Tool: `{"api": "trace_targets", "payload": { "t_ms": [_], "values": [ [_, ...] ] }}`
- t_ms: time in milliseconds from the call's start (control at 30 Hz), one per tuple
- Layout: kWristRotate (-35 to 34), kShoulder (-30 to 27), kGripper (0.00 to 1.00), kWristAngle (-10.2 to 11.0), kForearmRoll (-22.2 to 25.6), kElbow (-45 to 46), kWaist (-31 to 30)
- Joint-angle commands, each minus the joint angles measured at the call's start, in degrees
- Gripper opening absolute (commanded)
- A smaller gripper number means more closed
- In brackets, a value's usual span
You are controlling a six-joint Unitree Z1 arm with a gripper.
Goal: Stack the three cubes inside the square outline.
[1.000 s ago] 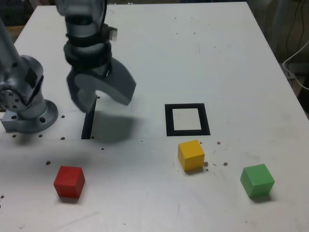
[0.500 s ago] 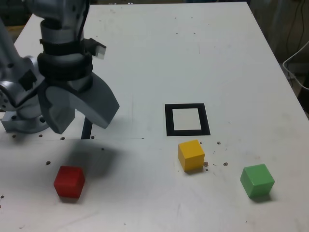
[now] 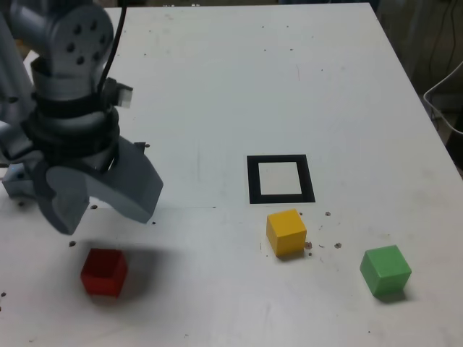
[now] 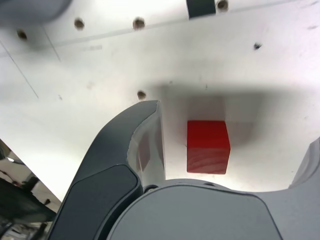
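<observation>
A red cube [image 3: 103,272] rests on the white table near the front, on the exterior view's left. My gripper [image 3: 101,211] hovers open just above and behind it, holding nothing. The wrist view shows the red cube [image 4: 208,146] on the table between my two spread grey fingers [image 4: 145,145], untouched. A yellow cube [image 3: 286,231] lies just in front of the square outline [image 3: 280,178], a black tape frame with a white centre. Further toward the exterior view's right sits a green cube [image 3: 385,270].
My arm's grey base [image 3: 29,177] is bolted at the exterior view's left edge. A straight black strip [image 4: 201,7] shows in the wrist view. A white cable [image 3: 443,94] hangs off the table's right side. Small dark specks dot the tabletop [image 3: 231,79].
My open gripper has swung toward the exterior view's left and forward, moving from beside the black strip to just above the red cube. The cubes have not moved.
</observation>
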Motion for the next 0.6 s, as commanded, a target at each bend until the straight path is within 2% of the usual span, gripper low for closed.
{"api": "trace_targets", "payload": {
  "t_ms": [0, 367, 567],
  "values": [
    [-1.6, 0.4, 0.98, 0.0, -0.6, -0.3, -1.2],
    [-6.2, 4.8, 0.96, 0.0, -3.7, -0.4, -6.7],
    [-7.0, 6.9, 0.95, 0.1, -4.7, -0.3, -7.6]
  ]
}}
